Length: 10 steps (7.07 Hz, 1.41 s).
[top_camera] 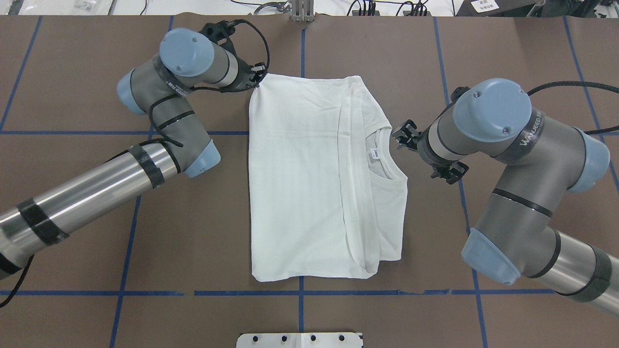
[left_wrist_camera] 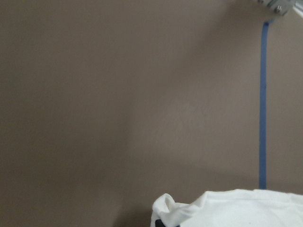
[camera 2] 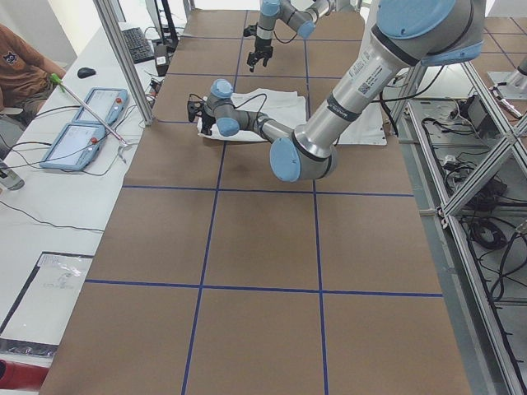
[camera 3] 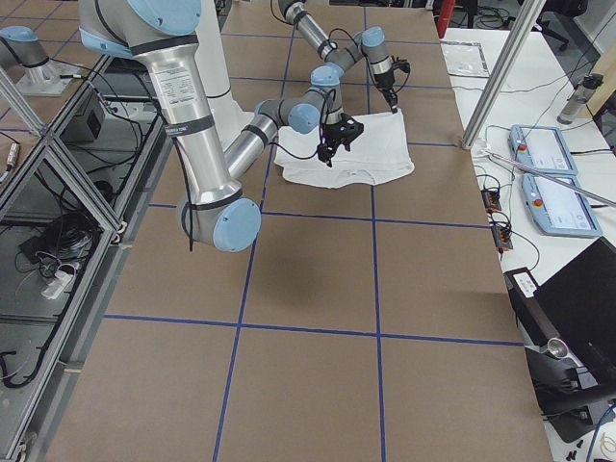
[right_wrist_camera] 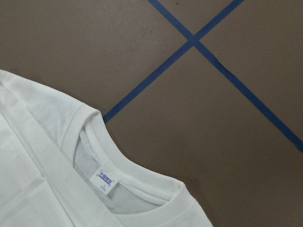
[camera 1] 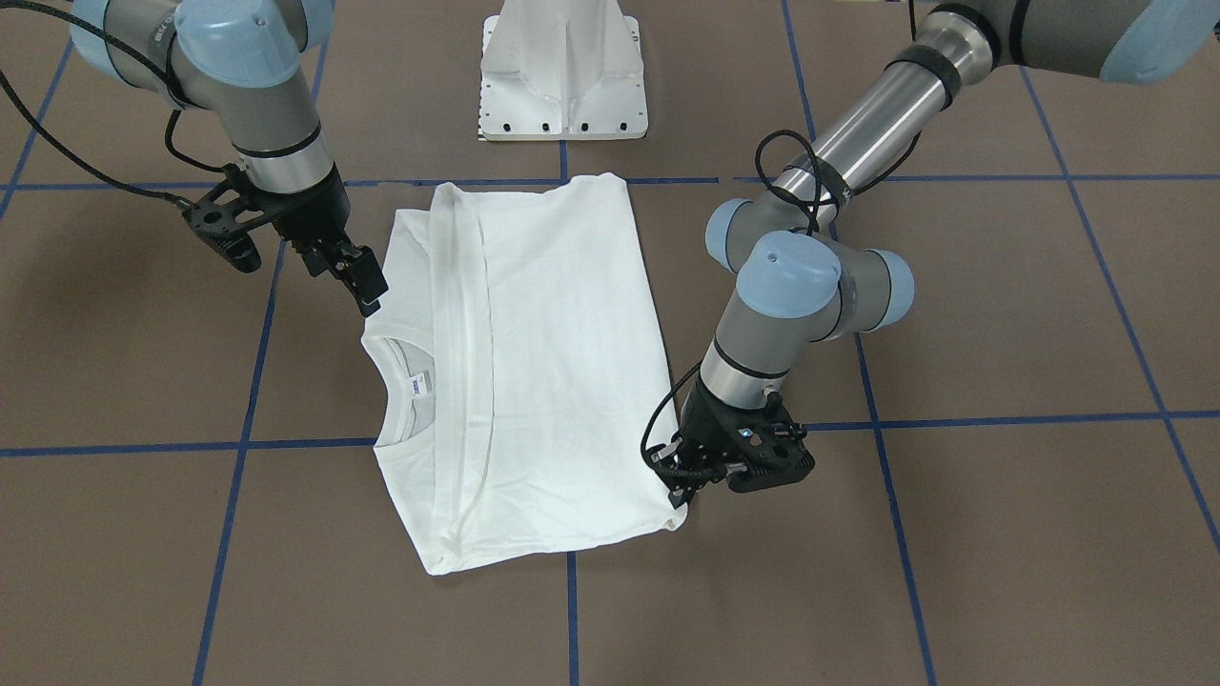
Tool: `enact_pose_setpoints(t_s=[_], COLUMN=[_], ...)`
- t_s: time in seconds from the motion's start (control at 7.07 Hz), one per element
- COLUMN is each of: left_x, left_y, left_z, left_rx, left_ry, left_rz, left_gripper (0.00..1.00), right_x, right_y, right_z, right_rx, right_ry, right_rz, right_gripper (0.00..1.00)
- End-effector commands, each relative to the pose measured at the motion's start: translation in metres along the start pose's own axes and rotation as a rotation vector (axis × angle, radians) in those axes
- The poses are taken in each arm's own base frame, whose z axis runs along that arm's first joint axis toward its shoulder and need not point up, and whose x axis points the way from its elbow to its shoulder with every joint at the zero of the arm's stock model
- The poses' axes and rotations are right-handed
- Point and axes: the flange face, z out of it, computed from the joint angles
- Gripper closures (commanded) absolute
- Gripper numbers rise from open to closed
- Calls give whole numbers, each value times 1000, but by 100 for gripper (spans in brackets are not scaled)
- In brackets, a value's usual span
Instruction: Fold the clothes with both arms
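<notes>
Two grippers at one white T-shirt (top_camera: 300, 183) folded flat mid-table, left gripper (camera 1: 679, 495) pinching its far left corner, right gripper (camera 1: 369, 293) hovering just beside the collar (right_wrist_camera: 132, 168), its fingers wide open

T-shirt (top_camera: 300, 183) on table (top_camera: 193, 232); left end effector (camera 1: 681, 494) at its far corner, right end effector (camera 1: 355, 278) beside collar (top_camera: 385, 157).
</notes>
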Motion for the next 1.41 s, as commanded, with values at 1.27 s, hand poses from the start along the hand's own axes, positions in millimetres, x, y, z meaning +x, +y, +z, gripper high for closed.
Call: enact_pose_setpoints(t_s=[1.27], left_x=[-49], left_y=[-42], left_z=[-88], left_rx=[-54], left_ry=[147], left_rz=[10], left_gripper=[31], right_x=[-3], right_y=[234], right_z=[84], right_rx=[9], right_ry=[179], right_rz=[-875], right_gripper=[0])
